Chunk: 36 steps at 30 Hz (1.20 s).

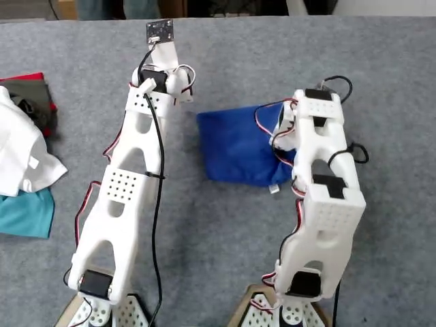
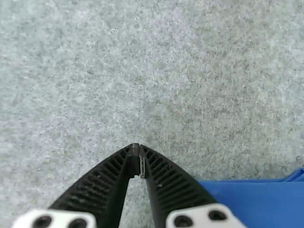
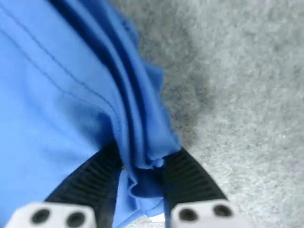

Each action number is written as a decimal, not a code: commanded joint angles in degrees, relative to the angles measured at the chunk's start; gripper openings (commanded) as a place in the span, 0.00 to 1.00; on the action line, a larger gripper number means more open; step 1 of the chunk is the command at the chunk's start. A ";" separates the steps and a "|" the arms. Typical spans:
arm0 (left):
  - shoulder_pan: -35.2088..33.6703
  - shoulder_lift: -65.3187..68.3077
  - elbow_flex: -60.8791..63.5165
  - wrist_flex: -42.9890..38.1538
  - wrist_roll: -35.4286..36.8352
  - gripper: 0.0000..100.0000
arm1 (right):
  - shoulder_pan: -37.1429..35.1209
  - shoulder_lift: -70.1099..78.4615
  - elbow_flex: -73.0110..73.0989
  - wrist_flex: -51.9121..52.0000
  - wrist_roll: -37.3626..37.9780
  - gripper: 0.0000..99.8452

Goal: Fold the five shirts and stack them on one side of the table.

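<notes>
A grey felt-covered table (image 1: pixel 225 68) spans everything. A blue shirt (image 1: pixel 235 146) lies mid-table, with a white shirt (image 1: pixel 20 153) over a teal shirt (image 1: pixel 27 212) at the left edge. The right gripper (image 3: pixel 142 166) pinches the blue shirt's bunched edge. The left gripper (image 2: pixel 137 151) has its tips together, empty, over bare felt.

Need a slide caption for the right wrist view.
Right gripper shut on a bunched fold of the blue fabric shirt, over the grey felt-covered table.

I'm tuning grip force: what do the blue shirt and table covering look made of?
The blue shirt: thin, soft cloth, likely a smooth knit; it bunches in folds and shows stitched seams. The table covering: probably grey felt or short-pile carpet; fuzzy, speckled, matte.
</notes>
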 commanded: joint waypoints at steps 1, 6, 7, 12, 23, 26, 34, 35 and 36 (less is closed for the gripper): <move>-0.66 -1.58 -1.27 -0.88 0.35 0.03 | 0.44 0.40 -7.78 2.99 0.00 0.01; -0.66 -1.58 -1.27 -0.88 0.35 0.03 | 0.35 0.66 -20.62 9.23 0.00 0.01; -0.66 -1.58 -1.27 -0.88 0.35 0.03 | 0.35 0.75 -23.25 10.37 0.00 0.01; -1.36 -1.58 -1.27 -0.97 0.35 0.03 | 0.44 0.75 -33.63 12.31 0.44 0.01; -2.15 -1.58 -1.27 -0.97 0.35 0.03 | 9.41 0.84 -37.49 7.91 10.73 0.01; -2.07 -1.58 -1.27 -1.32 0.35 0.03 | 13.27 0.75 -37.58 7.91 12.75 0.01; -1.89 -1.58 -1.27 -1.67 0.35 0.03 | 21.36 0.84 -37.41 4.13 15.74 0.01; -1.80 -1.58 -1.27 -1.67 0.35 0.03 | 21.98 0.84 -37.14 3.43 15.74 0.01; -1.80 -1.58 -1.27 -1.67 0.35 0.03 | 22.59 0.84 -37.05 2.99 16.00 0.01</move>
